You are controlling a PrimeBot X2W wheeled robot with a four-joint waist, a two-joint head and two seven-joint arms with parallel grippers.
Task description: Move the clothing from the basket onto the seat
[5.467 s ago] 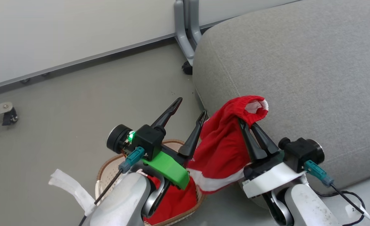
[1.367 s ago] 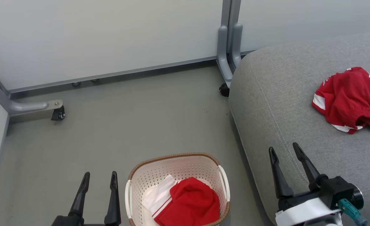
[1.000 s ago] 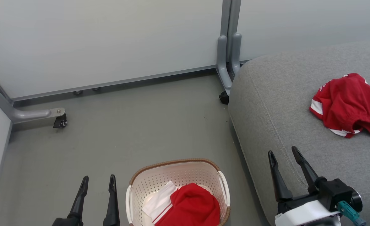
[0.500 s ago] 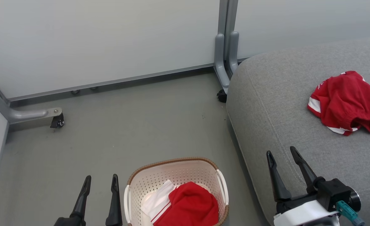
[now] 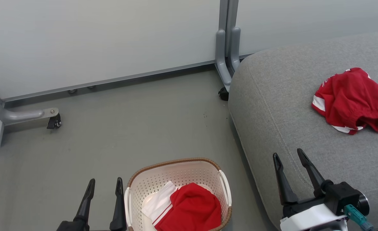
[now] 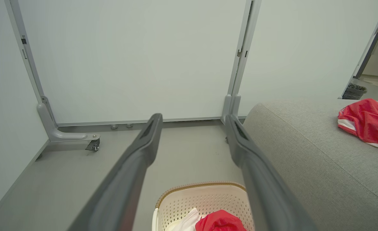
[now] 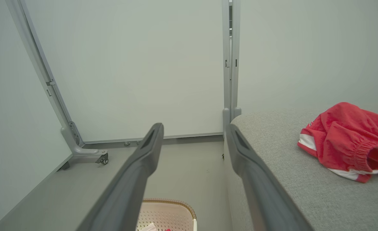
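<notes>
The cream-white perforated basket (image 5: 150,183) with a brown rim stands on the floor at the bottom centre, holding a crumpled red and white garment (image 5: 192,208). To its right is the big grey seat (image 5: 285,89), and a red garment with white trim (image 5: 352,99) lies on top of it. My left gripper (image 5: 105,184) is open just left of the basket, empty. My right gripper (image 5: 288,155) is open over the seat's near corner, empty. The left wrist view shows the basket (image 6: 189,200) below the fingers and the red garment (image 6: 367,123) on the seat (image 6: 304,154).
Pale partition panels close off the back, joined by a grey post with feet (image 5: 224,61) and a castor (image 5: 222,94) beside the seat. Another grey foot with a castor (image 5: 52,120) stands at the left. A dark bin (image 6: 354,91) stands far right beyond the seat.
Over the last second the camera shifted a little, so the whole scene slid slightly left and up. Both grippers stay open and still; earlier, the right gripper carried the red garment from the basket to the seat.
</notes>
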